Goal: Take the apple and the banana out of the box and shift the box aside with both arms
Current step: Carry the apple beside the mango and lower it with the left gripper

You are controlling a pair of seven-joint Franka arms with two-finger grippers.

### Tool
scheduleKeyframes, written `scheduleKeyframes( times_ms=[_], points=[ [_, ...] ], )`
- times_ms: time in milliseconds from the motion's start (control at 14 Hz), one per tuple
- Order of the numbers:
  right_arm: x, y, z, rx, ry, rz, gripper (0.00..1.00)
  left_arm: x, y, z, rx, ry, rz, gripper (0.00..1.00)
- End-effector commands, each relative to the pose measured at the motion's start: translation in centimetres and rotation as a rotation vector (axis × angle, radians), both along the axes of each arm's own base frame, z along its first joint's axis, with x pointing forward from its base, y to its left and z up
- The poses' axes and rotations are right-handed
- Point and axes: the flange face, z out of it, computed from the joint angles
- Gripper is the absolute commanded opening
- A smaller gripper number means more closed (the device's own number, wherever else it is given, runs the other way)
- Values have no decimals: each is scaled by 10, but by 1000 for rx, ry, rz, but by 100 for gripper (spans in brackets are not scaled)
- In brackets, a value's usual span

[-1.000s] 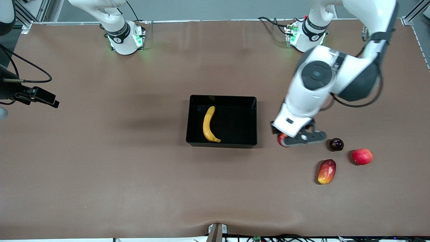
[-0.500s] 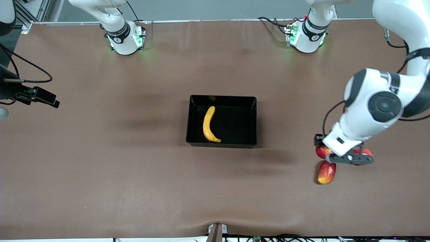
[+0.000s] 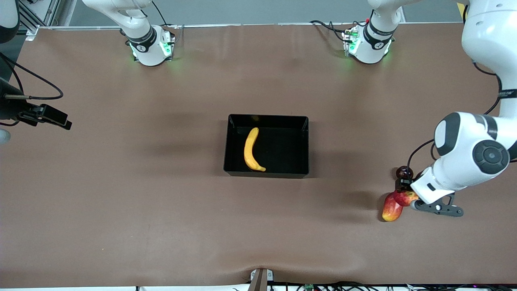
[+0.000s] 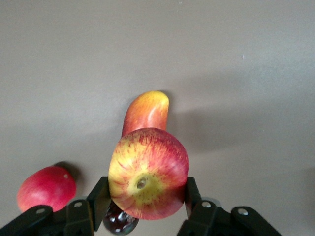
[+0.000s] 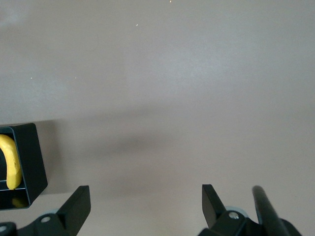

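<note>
No brand or writing can be read on anything. At the centre of the front view, the glossy black rectangular open-topped plastic box (image 3: 266, 146) sits on the brown bench (image 3: 161, 210) and holds the long curved yellow banana (image 3: 251, 150). At lower right, the left hand (image 3: 408, 198) clamps the small round red apple with yellow streaks (image 4: 147, 173) above the oblong red-yellow mango (image 3: 391, 209). At the frame's left edge, the right hand (image 5: 145, 204) waits with fingers spread.
</note>
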Motion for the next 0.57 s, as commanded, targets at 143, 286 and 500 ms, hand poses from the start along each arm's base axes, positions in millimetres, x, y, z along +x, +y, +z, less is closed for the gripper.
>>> scheduleKeyframes(
  times_ms=[143, 286, 500],
  points=[
    [-2, 2, 3, 6, 0, -12, 100, 27, 49, -28, 22, -79, -64, 0],
    [-2, 2, 3, 6, 0, -12, 100, 38, 71, -44, 31, -119, -71, 0],
    [-2, 2, 3, 6, -2, -12, 100, 49, 99, -71, 56, -131, -112, 0]
  ],
)
